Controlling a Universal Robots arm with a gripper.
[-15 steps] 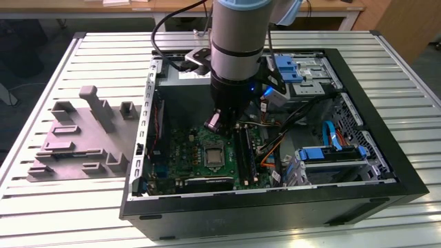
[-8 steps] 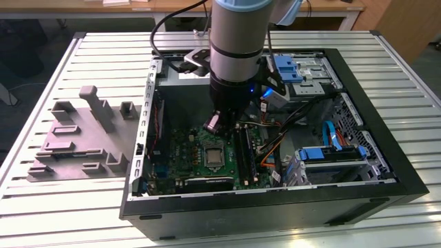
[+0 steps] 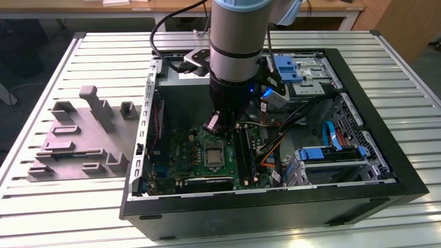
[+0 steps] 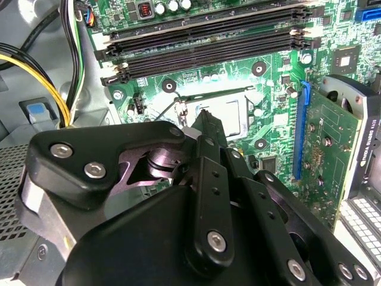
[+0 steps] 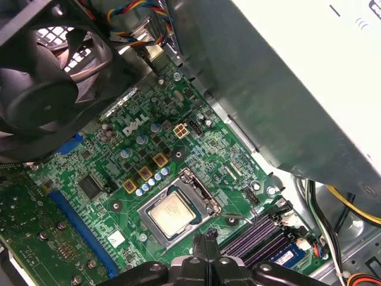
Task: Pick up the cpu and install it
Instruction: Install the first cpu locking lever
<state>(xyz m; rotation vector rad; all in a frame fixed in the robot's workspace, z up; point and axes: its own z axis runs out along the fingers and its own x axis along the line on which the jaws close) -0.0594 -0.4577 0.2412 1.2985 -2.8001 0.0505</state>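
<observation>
End effector (image 5: 208,241) fingers pressed together, empty, hovering near cpu (image 5: 171,214) seated in socket (image 5: 178,208) on motherboard (image 5: 101,179)

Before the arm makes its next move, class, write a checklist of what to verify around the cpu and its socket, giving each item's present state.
1. The cpu lies flat inside the socket frame: ok.
2. The gripper is shut, holds nothing and is apart from the cpu: ok.
3. The socket frame is clamped down over the cpu: cannot tell.
4. The yellow cables are away from the socket, by the case wall: ok.
</observation>
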